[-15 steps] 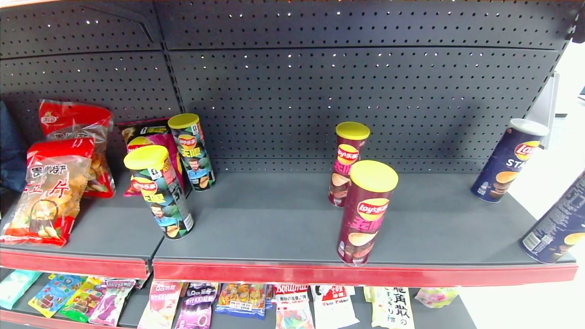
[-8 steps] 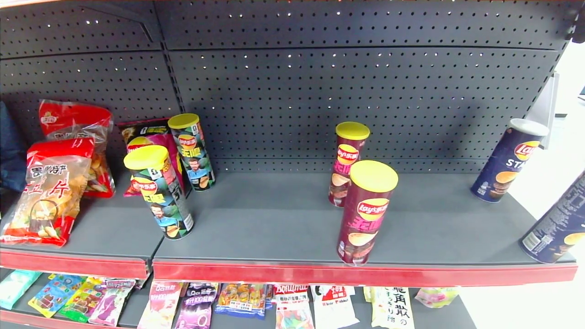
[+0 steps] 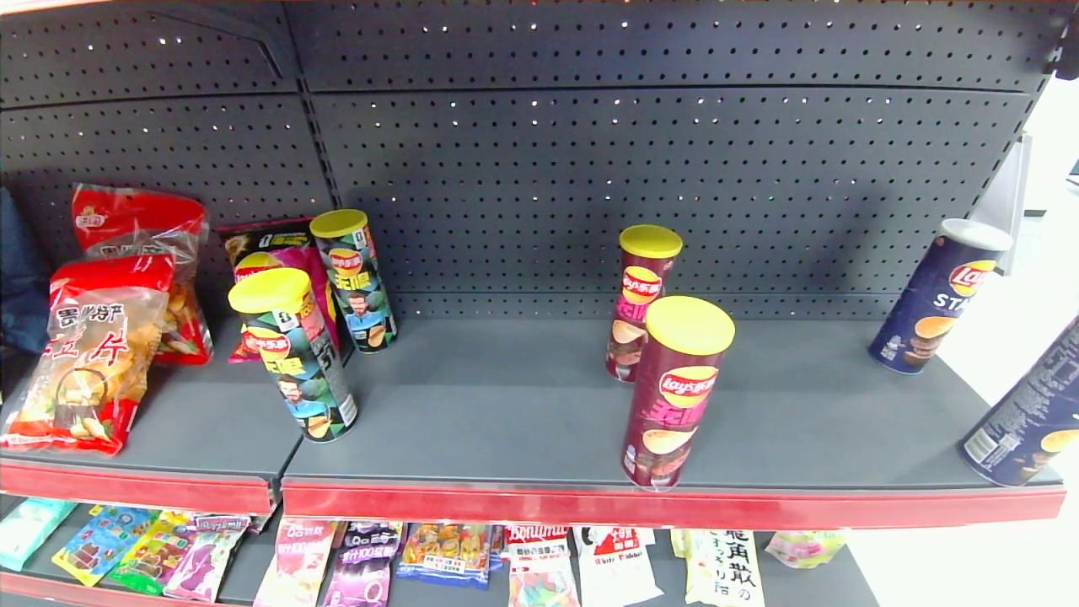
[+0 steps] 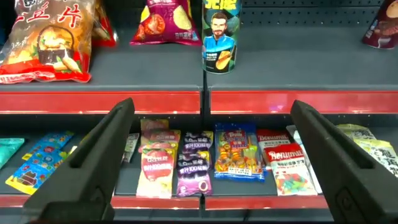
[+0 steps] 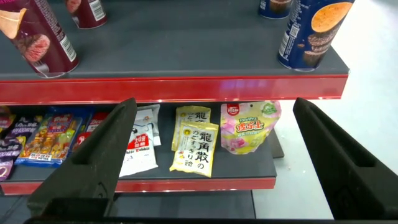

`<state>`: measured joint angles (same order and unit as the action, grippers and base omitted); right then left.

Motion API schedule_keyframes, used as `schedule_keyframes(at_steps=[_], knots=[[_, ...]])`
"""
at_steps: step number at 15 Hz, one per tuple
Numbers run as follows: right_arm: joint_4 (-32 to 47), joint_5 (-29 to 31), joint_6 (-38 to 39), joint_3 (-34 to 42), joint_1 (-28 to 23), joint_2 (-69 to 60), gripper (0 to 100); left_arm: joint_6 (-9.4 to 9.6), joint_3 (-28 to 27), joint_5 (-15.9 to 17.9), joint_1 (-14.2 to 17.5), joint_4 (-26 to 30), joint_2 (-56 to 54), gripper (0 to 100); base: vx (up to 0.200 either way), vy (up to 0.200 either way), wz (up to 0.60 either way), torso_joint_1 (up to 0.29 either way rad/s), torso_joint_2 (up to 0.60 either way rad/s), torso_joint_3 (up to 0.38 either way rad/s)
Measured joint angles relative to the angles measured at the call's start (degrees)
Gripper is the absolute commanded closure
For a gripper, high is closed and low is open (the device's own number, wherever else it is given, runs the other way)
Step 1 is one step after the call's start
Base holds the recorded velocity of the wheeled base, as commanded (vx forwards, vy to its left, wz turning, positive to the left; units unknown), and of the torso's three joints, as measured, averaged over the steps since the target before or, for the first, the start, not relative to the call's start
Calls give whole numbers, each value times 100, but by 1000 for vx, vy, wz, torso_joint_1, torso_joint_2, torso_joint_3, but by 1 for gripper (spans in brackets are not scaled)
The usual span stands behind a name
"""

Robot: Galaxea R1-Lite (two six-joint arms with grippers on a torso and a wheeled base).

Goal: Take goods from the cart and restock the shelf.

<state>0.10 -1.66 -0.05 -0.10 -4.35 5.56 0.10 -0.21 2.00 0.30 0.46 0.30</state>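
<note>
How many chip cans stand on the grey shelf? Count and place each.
6: front green can, rear green can at the left; front maroon can, rear maroon can in the middle; rear blue can and front blue can at the right. The snack bags might hide more.

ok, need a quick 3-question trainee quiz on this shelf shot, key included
1. True or false: the left gripper is shut on a can.
2. How many maroon cans stand on the upper shelf? A) one B) two C) four
3. Fill in: the maroon cans' lids are ____.
Key: 1 false; 2 B; 3 yellow.
</note>
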Motion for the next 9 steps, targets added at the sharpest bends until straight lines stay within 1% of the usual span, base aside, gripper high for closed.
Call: schedule_keyframes(at_steps=[9], knots=[[-5,0,54,0,-7,-7,0,9,11,2,0,-20,-23,0,0,0,0,0,0,0]])
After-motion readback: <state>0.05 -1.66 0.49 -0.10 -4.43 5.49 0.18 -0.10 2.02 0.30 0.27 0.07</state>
